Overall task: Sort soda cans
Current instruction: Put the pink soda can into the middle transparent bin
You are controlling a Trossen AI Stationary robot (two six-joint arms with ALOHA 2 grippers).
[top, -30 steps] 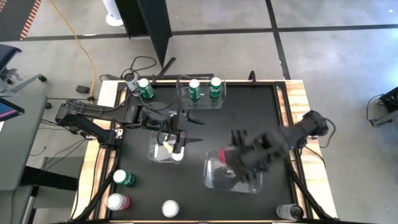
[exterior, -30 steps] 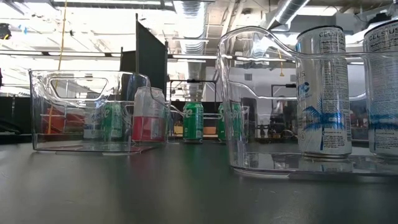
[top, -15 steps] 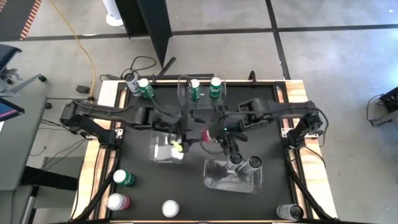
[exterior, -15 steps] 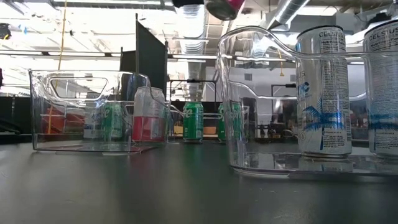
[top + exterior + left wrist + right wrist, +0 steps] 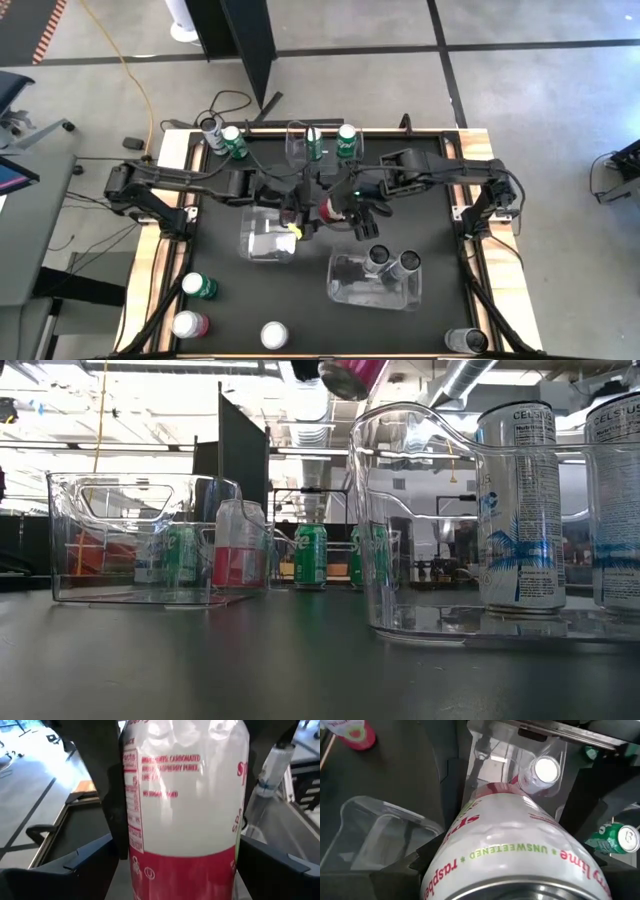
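Both arms meet mid-table, crowding out the handover. Left gripper [image 5: 300,214] stands spread around the red-and-white raspberry-lime soda can [image 5: 329,209], not pinching; right gripper [image 5: 345,209] clamps that can aloft, its top cut off in the low view. Bare mat lies around the clear plastic bin [image 5: 262,247] underneath.

Red-and-white soda can [image 5: 182,805], dark jaws either side

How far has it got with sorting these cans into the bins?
Under halfway. Done: two green cans sit in the far bin, two grey cans in the near-right bin, one red can in the middle bin. In hand: the right tool holds a second red can in the air, next to the left tool. Left: six loose cans standing outside the bins.
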